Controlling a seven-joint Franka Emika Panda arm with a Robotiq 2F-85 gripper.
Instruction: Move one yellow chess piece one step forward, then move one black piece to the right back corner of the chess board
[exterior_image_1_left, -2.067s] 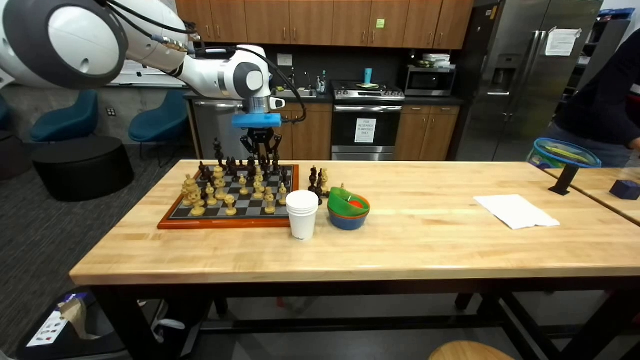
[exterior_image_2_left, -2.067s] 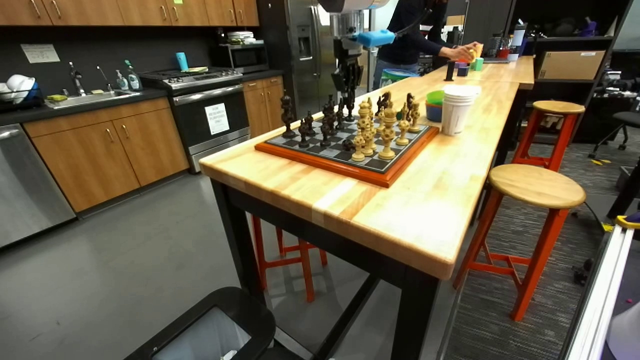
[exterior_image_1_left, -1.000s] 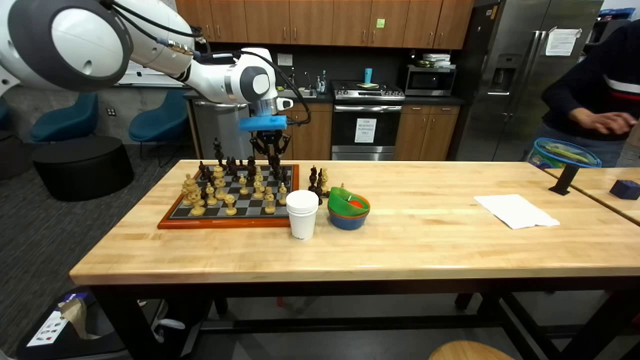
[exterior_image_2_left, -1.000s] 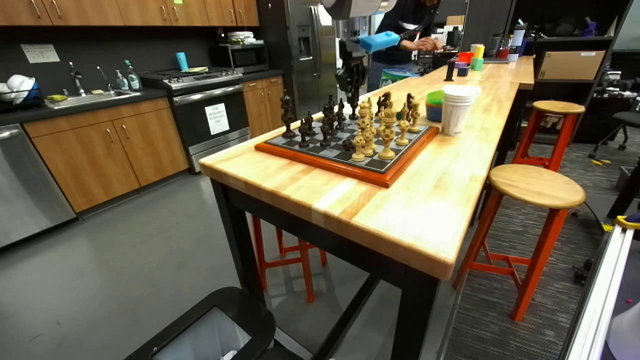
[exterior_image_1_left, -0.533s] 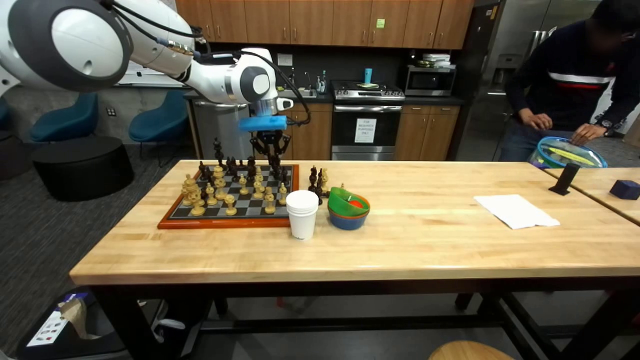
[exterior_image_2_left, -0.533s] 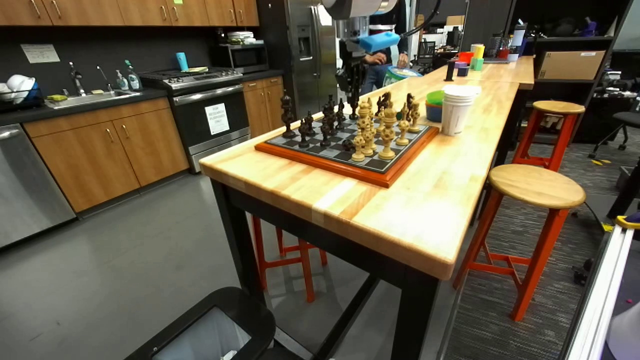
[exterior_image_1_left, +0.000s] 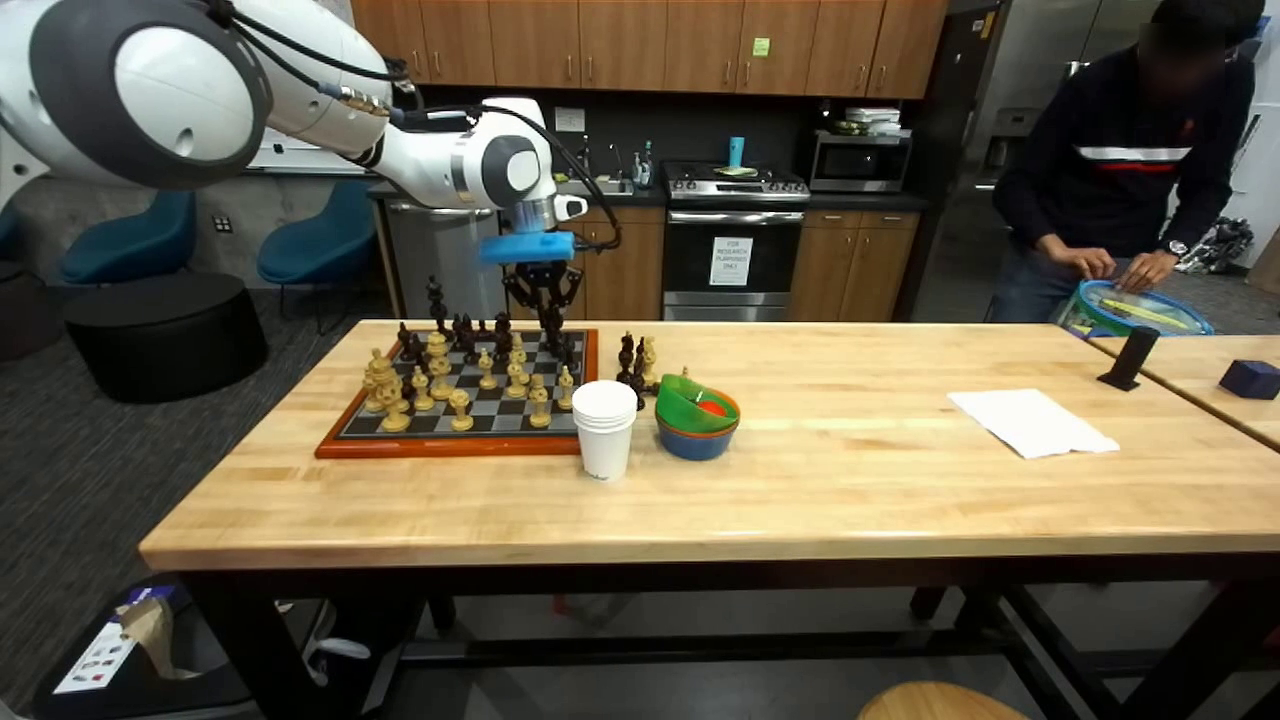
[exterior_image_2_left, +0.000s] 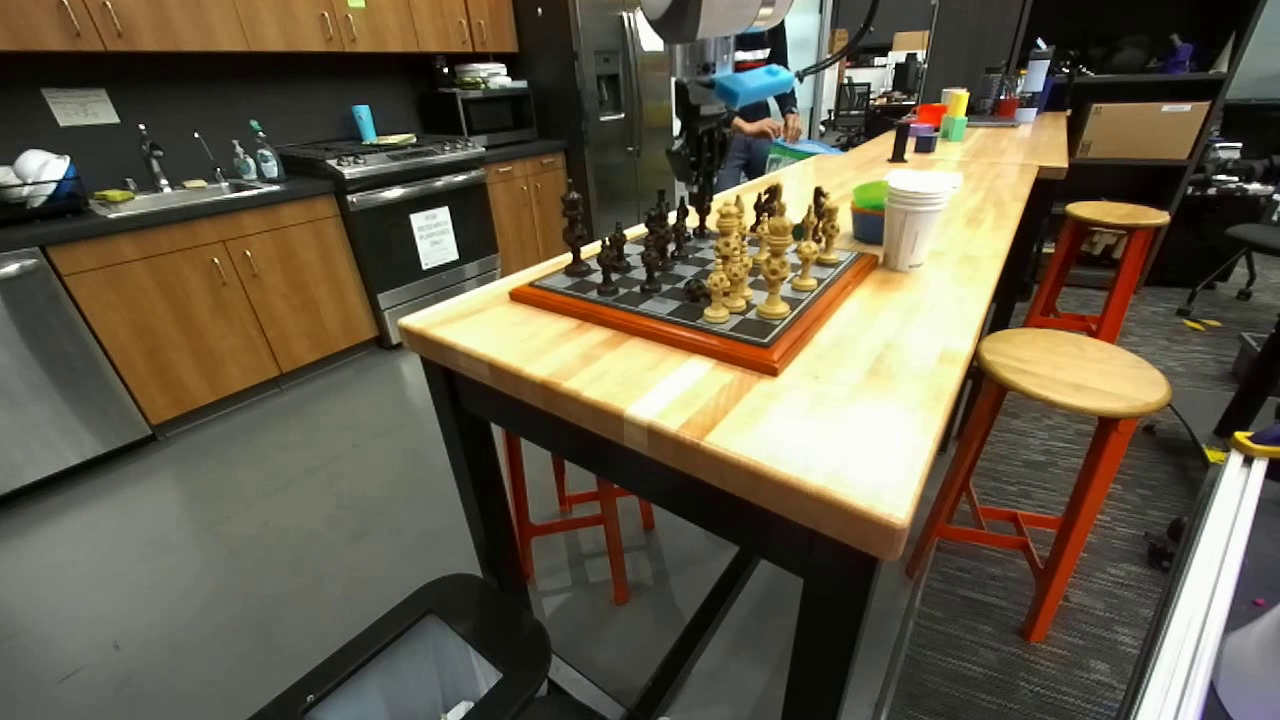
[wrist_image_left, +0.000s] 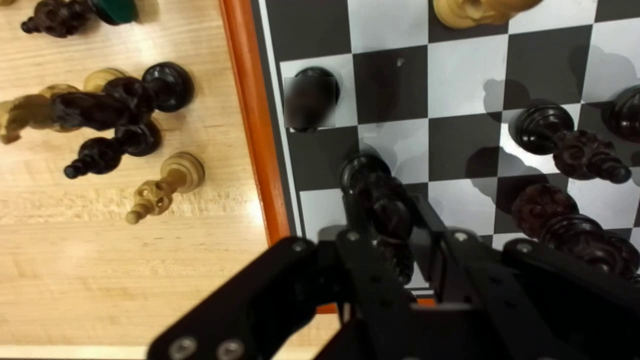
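Observation:
The chess board (exterior_image_1_left: 450, 447) with its reddish-brown rim lies at the table's left end; it also shows in an exterior view (exterior_image_2_left: 640, 328) and the wrist view (wrist_image_left: 257, 125). My gripper (wrist_image_left: 378, 192) is shut on an upright black piece (wrist_image_left: 365, 170) near the back right of the board. I cannot tell whether its base touches the board. In an exterior view the gripper (exterior_image_1_left: 551, 318) hangs over that area. Yellow pieces (exterior_image_2_left: 775, 270) stand on the near half, one of them in the wrist view (wrist_image_left: 472, 10). The right back corner square is hidden by the fingers in the wrist view.
A black piece (wrist_image_left: 310, 100) and several other black pieces (wrist_image_left: 542, 130) stand close around the gripper. Loose pieces (wrist_image_left: 170, 85) stand beside the right rim. White cups (exterior_image_1_left: 605, 430) and bowls (exterior_image_1_left: 697, 425) stand at the board's right. A person (exterior_image_1_left: 1130, 180) stands at the far right.
The gripper has moved a little to the right with the black piece over the last two seconds, with barely any motion in the last second. The person has come over to the clear tub.

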